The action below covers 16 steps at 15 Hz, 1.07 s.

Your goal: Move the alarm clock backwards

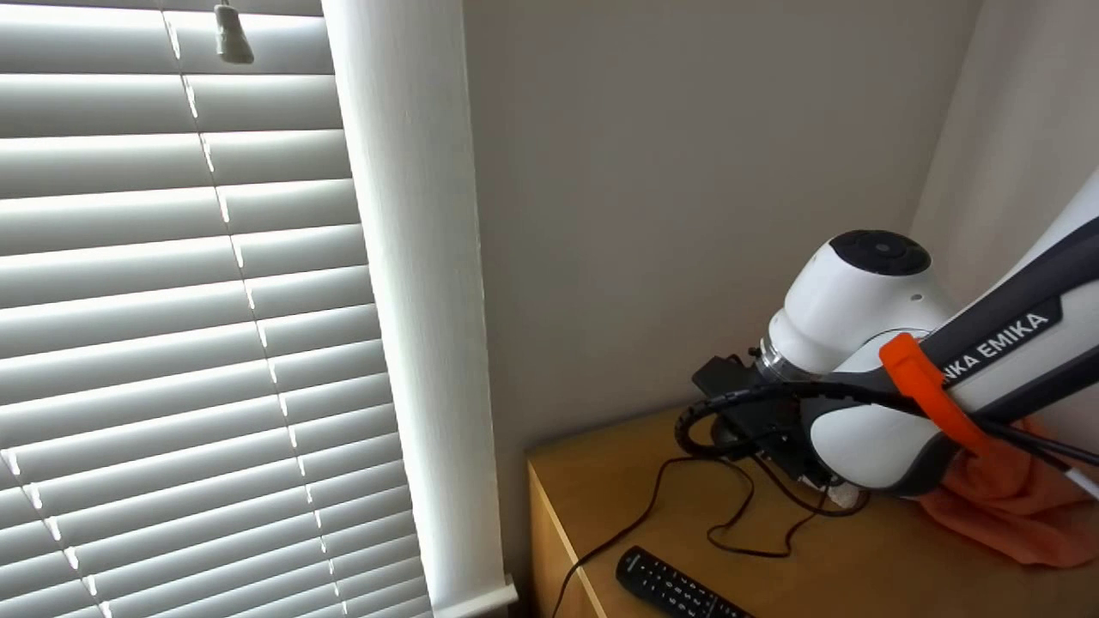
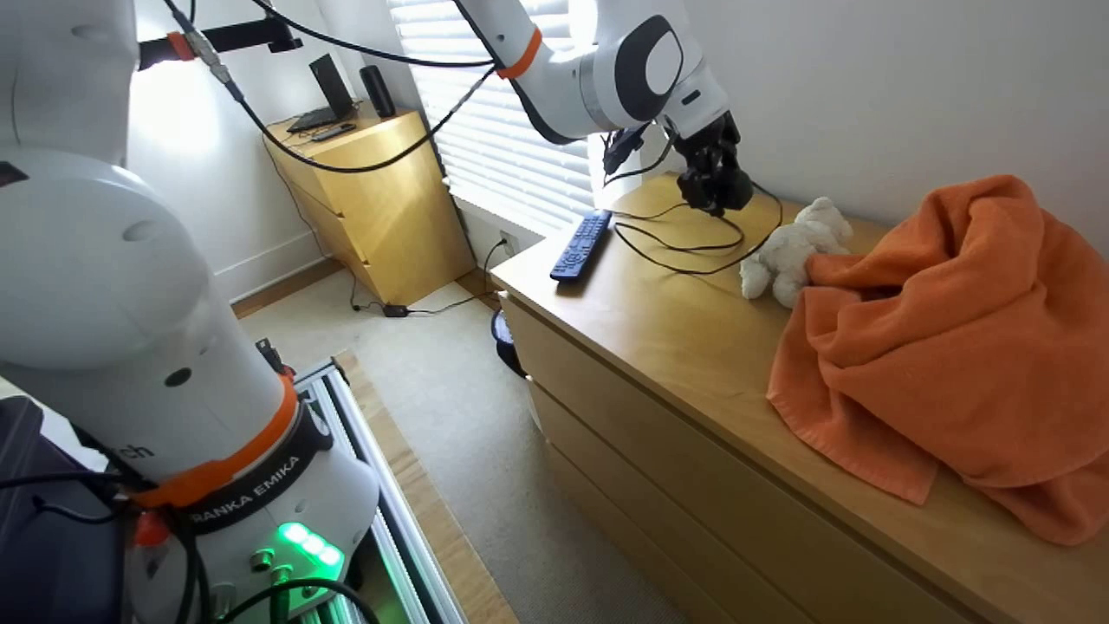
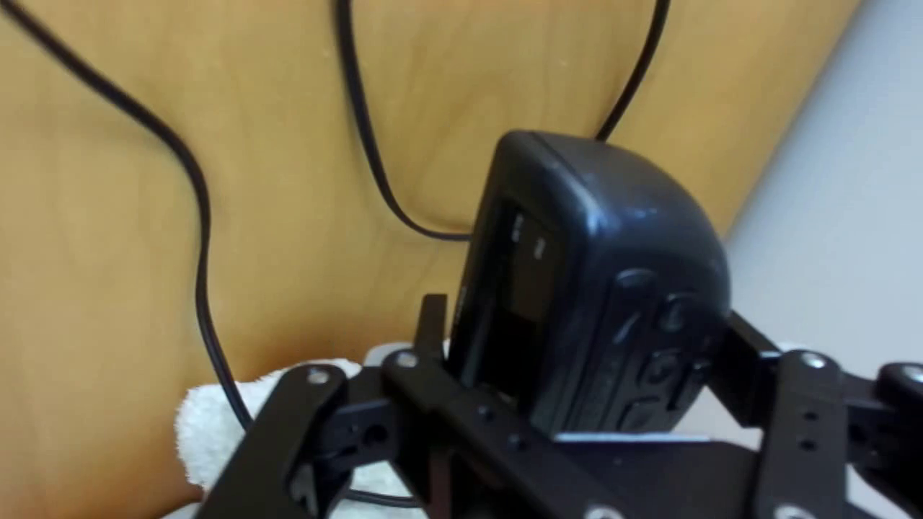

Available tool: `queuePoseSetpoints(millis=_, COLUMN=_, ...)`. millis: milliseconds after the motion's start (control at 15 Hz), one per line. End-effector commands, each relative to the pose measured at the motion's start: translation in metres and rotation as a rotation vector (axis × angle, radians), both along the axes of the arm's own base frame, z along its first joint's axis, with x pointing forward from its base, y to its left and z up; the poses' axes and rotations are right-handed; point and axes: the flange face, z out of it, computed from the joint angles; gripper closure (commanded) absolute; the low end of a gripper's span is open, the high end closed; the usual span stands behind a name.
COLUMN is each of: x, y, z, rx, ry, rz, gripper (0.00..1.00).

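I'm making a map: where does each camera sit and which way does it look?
Wrist view: mounted behind the end effector, looking past its fingers, which show, at the alarm clock and dresser.
Exterior view: above dresser height, facing blinds and wall; arm enters at the frame's right, end effector partly hidden.
Exterior view: near the robot's base, looking down across the dresser; base, arm and end effector show.
Both exterior views share blinds, dresser and remote control.

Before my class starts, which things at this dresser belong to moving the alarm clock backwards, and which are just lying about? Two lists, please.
Part of the job:
alarm clock
gripper, closed on the clock
black cord, probably the clock's

Just lying about:
remote control
white plush toy
orange cloth, heaped up
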Motion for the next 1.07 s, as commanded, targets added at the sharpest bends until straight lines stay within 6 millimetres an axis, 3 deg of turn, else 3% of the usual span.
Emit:
queuePoseSetpoints(millis=0, x=0.030, y=-0.008, z=0.001, rx=-0.008, ry=-0.065, rz=0.010, gripper=0.43)
queuePoseSetpoints(millis=533, x=0.075, y=0.020, z=-0.023, rx=0.042, ry=-0.078, rz=0.022, gripper=0.43)
queuePoseSetpoints(millis=733, x=0.081, y=0.024, z=-0.028, rx=0.044, ry=-0.026, rz=0.015, gripper=0.43)
queuePoseSetpoints(millis=800, x=0.074, y=0.022, z=-0.025, rx=0.035, ry=-0.063, rz=0.023, gripper=0.18)
queuePoseSetpoints(millis=1000, x=0.078, y=0.023, z=-0.029, rx=0.034, ry=-0.039, rz=0.017, gripper=0.18)
